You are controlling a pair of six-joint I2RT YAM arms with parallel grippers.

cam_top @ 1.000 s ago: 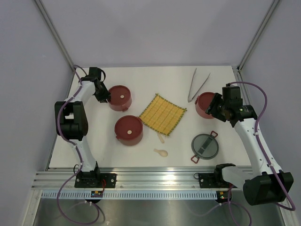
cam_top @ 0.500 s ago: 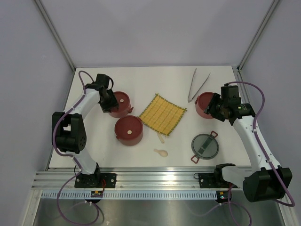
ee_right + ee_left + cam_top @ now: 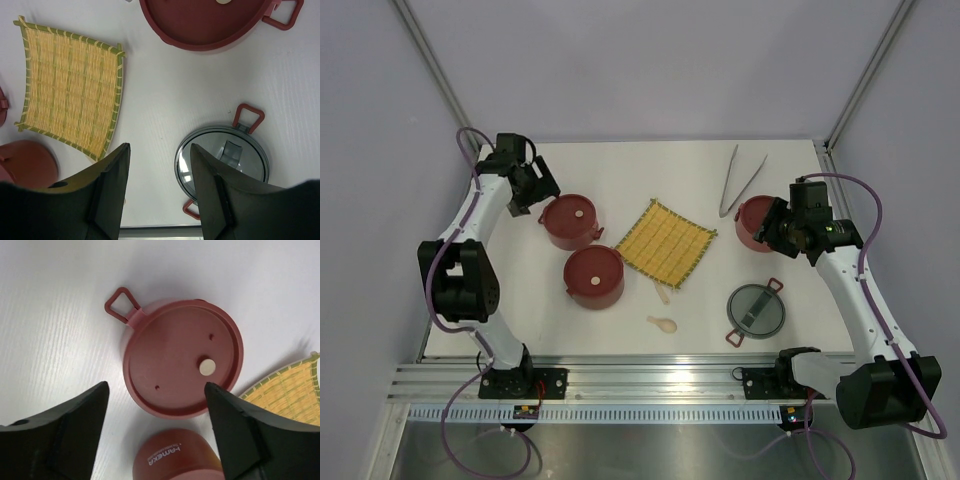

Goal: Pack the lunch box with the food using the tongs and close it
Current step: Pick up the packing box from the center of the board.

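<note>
Lidded red tier (image 3: 180, 357) centred – jaws spread wide, not touching; mat corner (image 3: 290, 390) right.

A: That red lidded tier (image 3: 170, 360) is smooth plastic with a soft satin sheen.
B: The woven mat (image 3: 67, 90) looks rough, yellow straw-like strips with green-bound edges.
A: The top lid (image 3: 222, 162) is glossy, see-through grey. The tongs (image 3: 740, 180) are bright bare metal.
B: The table (image 3: 50, 315) is white, matt, faintly grained.

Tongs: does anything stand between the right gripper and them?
Only the red tier, partly under the right gripper in the top view. The tongs lie just past its far-left rim, probably reachable from above.
</note>
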